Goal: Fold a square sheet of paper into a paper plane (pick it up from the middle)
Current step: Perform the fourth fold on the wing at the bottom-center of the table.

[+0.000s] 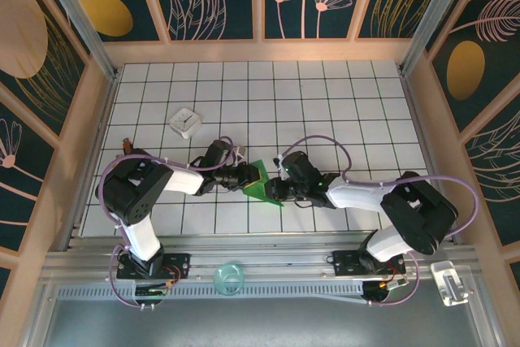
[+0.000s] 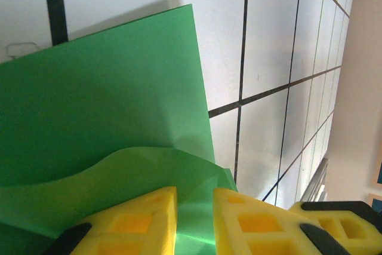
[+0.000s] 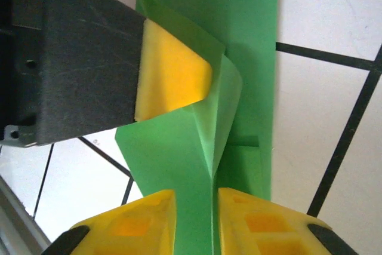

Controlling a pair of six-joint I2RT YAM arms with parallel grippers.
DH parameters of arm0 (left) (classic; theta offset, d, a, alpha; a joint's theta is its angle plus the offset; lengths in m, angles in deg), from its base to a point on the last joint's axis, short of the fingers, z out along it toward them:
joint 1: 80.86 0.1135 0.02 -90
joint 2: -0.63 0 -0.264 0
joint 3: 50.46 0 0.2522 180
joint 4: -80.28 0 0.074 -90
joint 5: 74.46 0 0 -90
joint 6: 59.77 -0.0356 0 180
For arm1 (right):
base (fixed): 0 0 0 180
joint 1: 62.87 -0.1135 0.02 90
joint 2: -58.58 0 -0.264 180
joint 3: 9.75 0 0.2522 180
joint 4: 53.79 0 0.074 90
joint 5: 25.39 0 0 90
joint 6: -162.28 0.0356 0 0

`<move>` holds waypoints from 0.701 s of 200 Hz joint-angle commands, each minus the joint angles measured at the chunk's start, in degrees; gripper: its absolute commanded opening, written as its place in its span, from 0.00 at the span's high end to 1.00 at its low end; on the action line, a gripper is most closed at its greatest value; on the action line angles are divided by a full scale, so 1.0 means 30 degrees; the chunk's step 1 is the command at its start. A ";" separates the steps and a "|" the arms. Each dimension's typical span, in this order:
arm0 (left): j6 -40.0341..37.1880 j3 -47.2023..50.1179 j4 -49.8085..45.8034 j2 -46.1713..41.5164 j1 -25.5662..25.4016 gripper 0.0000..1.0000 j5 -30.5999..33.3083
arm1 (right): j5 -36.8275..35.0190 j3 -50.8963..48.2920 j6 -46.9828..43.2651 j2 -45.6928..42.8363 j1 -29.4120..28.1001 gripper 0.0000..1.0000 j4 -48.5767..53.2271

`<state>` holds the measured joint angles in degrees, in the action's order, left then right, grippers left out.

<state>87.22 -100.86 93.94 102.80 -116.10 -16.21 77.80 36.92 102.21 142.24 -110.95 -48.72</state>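
Between the L pincer (image 1: 246,176) and R pincer (image 1: 281,181), tips nearly meeting, sits the paper (image 1: 264,185). It's green, already folded, and stands up off the tiles (image 1: 341,103) like a lil wedge. Both pincers come at it low from opposite sides, L from its left, R from its right.

L wrist cam: the paper runs straight out ahead of the yellow fingers (image 2: 140,222). There's a flat sheet beyond the tips, and a loose wavy flap curls back over the near end and down into the slot btw them. The fingers are a bit apart w/ green showing in the gap. Can't tell if it's actually pinching or just straddling tbh.

R wrist cam: a raised crease of the paper drops right into the gap btw R's fingers (image 3: 262,228), closer to the right-hand one. Same story: narrow gap, paper in it, can't tell if it's clamped or loose. Just ahead and left of R's tips is one L finger, black body w/ a yellow pad (image 3: 173,70). It sits right up against the paper, and a flap curls round the pad's tip. The rest of the paper lies as a long strip ahead of R on the white tiles.

Also a small white clock (image 1: 185,122) sits well beyond the L pincer, off to its left, well apart from the paper.
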 commanded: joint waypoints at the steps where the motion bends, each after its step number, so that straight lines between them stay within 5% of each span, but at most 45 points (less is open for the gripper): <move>1: -0.0656 0.0058 -0.0931 0.0586 0.0141 0.76 0.0345 | 0.0307 -0.0410 -0.0031 -0.0445 0.0055 0.79 0.0479; 140: -0.0439 0.0276 -0.0671 0.0339 0.0121 0.76 0.0449 | -0.0163 -0.2580 0.1507 -0.0176 -0.0451 0.97 -0.1122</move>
<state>87.22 -100.89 93.94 102.80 -116.10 -16.28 77.98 31.41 104.71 141.95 -111.21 -52.26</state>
